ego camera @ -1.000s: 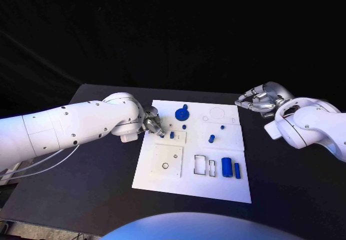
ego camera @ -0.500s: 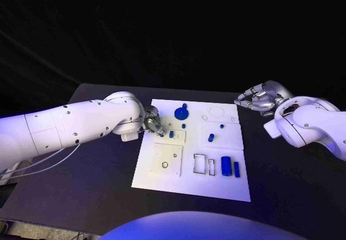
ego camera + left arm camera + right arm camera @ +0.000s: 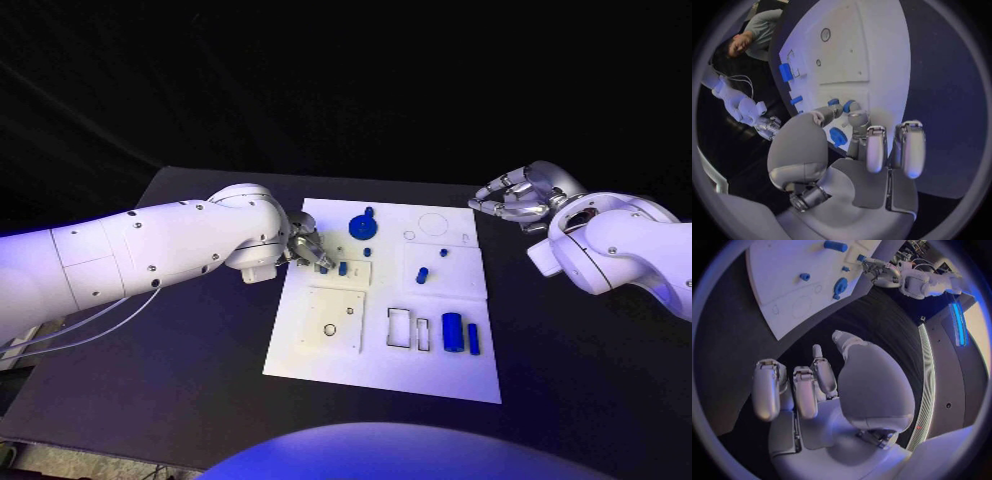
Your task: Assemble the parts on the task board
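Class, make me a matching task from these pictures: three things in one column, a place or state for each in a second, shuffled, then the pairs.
Things:
1. left hand
2. right hand
3. large blue cylinder

Places or states:
A. lies near the task board's right edge, close to the robot
B. off the board, over the black table
C. fingertips at a small blue part on the board

Pairs: 1-C, 2-B, 3-A

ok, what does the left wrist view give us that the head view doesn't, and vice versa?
Left wrist view: the palm side of the left hand, with fingertips at a small blue piece; whether it is gripped is unclear. Head view: the whole white board, edge to edge on the black table. Both: the left hand, the right hand holding nothing beyond the board's far corner, the round blue disc and the blue cylinder.
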Action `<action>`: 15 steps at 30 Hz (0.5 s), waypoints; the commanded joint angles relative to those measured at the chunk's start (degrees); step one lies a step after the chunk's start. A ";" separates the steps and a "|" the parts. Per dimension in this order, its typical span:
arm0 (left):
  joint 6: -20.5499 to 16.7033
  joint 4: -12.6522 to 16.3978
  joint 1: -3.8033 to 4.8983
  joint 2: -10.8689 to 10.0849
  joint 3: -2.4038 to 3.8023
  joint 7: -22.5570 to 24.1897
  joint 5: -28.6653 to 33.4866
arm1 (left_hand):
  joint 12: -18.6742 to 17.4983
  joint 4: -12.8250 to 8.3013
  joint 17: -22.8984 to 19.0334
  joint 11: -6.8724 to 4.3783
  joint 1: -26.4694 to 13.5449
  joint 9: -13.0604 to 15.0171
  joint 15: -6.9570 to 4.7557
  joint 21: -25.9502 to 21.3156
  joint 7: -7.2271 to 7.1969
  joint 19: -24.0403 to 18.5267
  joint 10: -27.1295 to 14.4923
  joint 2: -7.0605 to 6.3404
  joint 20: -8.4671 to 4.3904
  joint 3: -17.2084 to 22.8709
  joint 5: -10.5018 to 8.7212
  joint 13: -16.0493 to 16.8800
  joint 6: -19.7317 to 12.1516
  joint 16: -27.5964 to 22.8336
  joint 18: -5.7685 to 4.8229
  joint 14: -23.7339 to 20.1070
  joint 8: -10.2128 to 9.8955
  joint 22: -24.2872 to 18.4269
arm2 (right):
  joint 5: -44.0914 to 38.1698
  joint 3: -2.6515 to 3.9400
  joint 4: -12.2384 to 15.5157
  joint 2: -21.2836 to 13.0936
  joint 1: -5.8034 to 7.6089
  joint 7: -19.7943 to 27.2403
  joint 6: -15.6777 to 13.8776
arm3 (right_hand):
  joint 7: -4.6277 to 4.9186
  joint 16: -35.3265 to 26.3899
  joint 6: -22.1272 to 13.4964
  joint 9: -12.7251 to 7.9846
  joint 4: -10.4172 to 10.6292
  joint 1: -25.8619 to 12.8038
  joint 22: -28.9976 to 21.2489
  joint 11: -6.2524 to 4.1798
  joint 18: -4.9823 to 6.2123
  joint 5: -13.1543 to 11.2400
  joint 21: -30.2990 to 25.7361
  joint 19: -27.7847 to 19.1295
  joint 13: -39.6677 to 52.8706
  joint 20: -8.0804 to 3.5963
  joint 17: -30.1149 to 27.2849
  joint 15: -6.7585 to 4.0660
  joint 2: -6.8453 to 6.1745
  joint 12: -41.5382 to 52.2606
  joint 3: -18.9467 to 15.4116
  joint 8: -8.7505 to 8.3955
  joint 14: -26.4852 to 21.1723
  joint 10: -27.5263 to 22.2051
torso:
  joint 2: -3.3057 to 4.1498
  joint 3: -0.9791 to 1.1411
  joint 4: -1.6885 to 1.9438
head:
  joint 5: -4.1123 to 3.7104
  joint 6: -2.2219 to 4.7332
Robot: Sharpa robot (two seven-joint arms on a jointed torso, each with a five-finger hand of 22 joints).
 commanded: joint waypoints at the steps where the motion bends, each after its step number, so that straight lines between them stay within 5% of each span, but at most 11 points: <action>1: 0.50 0.01 -0.09 0.19 -0.04 -0.28 0.56 | 0.22 0.81 15.08 0.06 -0.50 -0.19 -0.44 0.19 0.38 4.65 -0.53 -0.11 -0.35 -1.76 0.48 -0.03 0.06 0.21 -0.12 6.05 -0.11 14.09 | -0.28 0.00 0.03 0.01 -0.03 0.47 0.44 | 0.07 -0.22 -0.39 0.06 -0.04 -0.55 9.85 -0.09 1.04 0.17 -0.28 0.03 0.41 -0.30 12.67 -0.43 0.08 -0.34 0.23 0.04 5.18 -0.32 | -0.03 0.00 0.01 | -0.03 0.00; 5: 0.31 -0.09 -0.09 0.18 -0.04 -0.42 0.56 | 0.42 2.12 15.08 0.08 -0.24 -0.52 -0.42 0.24 0.41 4.71 -0.62 0.01 -0.35 -4.40 2.38 0.02 -0.01 0.21 -0.14 6.05 -0.01 14.14 | -0.27 0.00 0.03 0.01 -0.03 0.51 0.41 | 0.07 -0.22 -0.39 0.06 -0.04 -0.55 9.85 -0.09 1.04 0.17 -0.28 0.03 0.41 -0.30 12.67 -0.43 0.08 -0.34 0.23 0.04 5.18 -0.32 | -0.03 0.01 -0.01 | -0.02 0.01; 7: -0.06 -0.12 -0.09 0.15 -0.04 -0.45 0.56 | 0.62 3.30 15.08 0.10 0.29 -0.75 -0.41 0.24 0.43 4.73 -0.67 -0.15 -0.36 -6.97 6.08 0.08 -0.07 0.21 -0.15 6.05 0.19 14.17 | -0.27 0.00 0.01 0.01 -0.03 0.54 0.42 | 0.08 -0.25 -0.44 0.07 -0.03 -0.60 9.86 -0.08 1.03 0.15 -0.26 0.05 0.42 -0.30 12.62 -0.43 0.04 -0.33 0.23 0.03 5.17 -0.31 | -0.06 0.01 -0.02 | -0.06 -0.01; 8: -0.39 -0.13 -0.09 0.11 -0.04 -0.47 0.56 | 0.85 4.23 15.08 0.09 0.93 -0.84 -0.46 0.28 0.43 4.76 -0.66 -0.17 -0.41 -9.12 10.59 0.23 -0.14 0.21 -0.16 6.05 0.45 14.21 | -0.26 0.00 0.01 0.00 -0.03 0.57 0.44 | 0.08 -0.28 -0.46 0.08 -0.03 -0.61 9.81 -0.08 1.06 0.14 -0.38 -0.01 0.38 -0.30 12.57 -0.43 0.04 -0.37 0.23 0.03 5.15 -0.35 | -0.03 -0.01 0.00 | -0.06 0.05; 9: -0.54 -0.13 -0.09 0.08 -0.04 -0.48 0.55 | 0.95 4.66 15.08 0.06 1.42 -0.87 -0.48 0.27 0.40 4.77 -0.66 -0.09 -0.45 -10.36 12.41 0.28 -0.16 0.21 -0.16 6.05 0.59 14.22 | -0.26 0.00 0.00 -0.01 -0.03 0.58 0.45 | 0.08 -0.28 -0.46 0.08 -0.03 -0.61 9.81 -0.08 1.06 0.14 -0.38 -0.01 0.38 -0.30 12.57 -0.43 0.04 -0.37 0.23 0.03 5.15 -0.35 | -0.03 -0.02 0.01 | -0.05 0.07; 15: -1.29 -0.02 -0.09 -0.22 0.04 -0.40 0.46 | 1.27 5.29 15.08 0.03 1.96 -0.92 -0.51 0.35 0.36 4.81 -0.54 0.08 -0.47 -11.87 13.23 0.56 -0.15 0.21 -0.18 6.05 0.77 14.25 | -0.19 0.00 -0.04 -0.01 -0.03 0.63 0.43 | 0.09 -0.32 -0.48 0.08 -0.04 -0.63 9.81 -0.08 1.06 0.13 -0.37 0.00 0.35 -0.30 12.49 -0.43 0.02 -0.40 0.23 0.03 5.13 -0.37 | -0.01 0.00 0.00 | -0.04 0.11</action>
